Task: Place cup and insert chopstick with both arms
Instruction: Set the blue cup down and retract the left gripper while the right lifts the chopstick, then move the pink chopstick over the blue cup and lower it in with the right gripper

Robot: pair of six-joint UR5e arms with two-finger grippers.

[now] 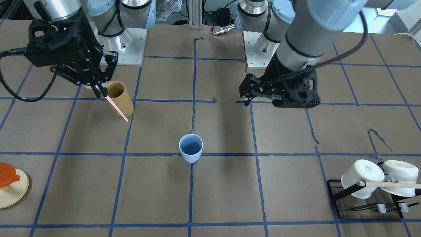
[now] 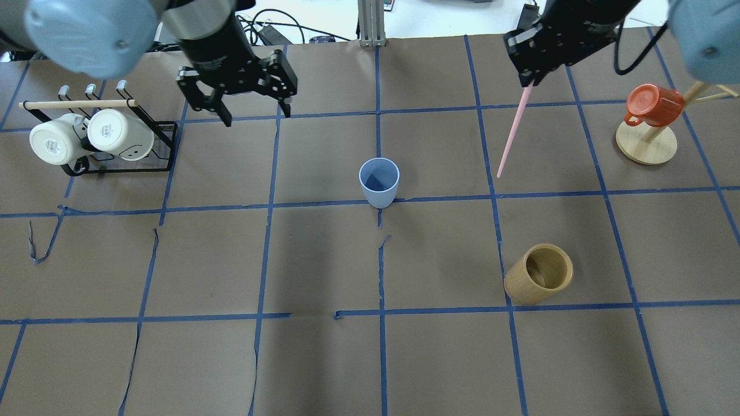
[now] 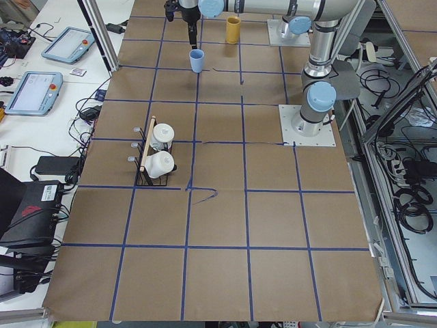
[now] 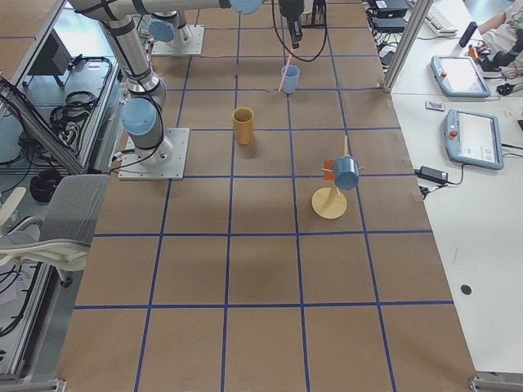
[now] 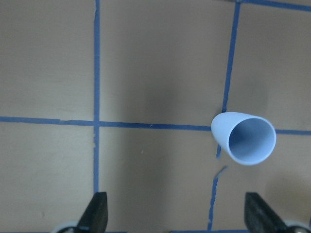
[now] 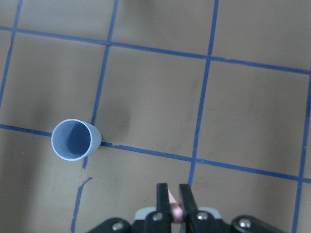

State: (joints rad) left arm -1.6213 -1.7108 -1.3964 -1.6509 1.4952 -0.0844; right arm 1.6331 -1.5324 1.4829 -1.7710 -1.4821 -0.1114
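On the taped counter (image 2: pixel 324 260) the cup (image 2: pixel 379 182) stands upright; the left gripper's (image 2: pixel 257 115) fingers (image 2: pixel 225 115) are spread, the right gripper's (image 2: pixel 529 82) pinch the chopstick (image 2: pixel 513 133).

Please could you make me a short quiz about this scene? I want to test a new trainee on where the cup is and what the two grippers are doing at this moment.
1. True or false: the cup stands upright on the table with nothing inside it.
2. Choose one. What does the right gripper hold? A) the cup B) the chopstick C) nothing
3. Fill in the missing word: the left gripper hangs above the table, holding nothing, with its jaws ____.

Key: 1 true; 2 B; 3 open.
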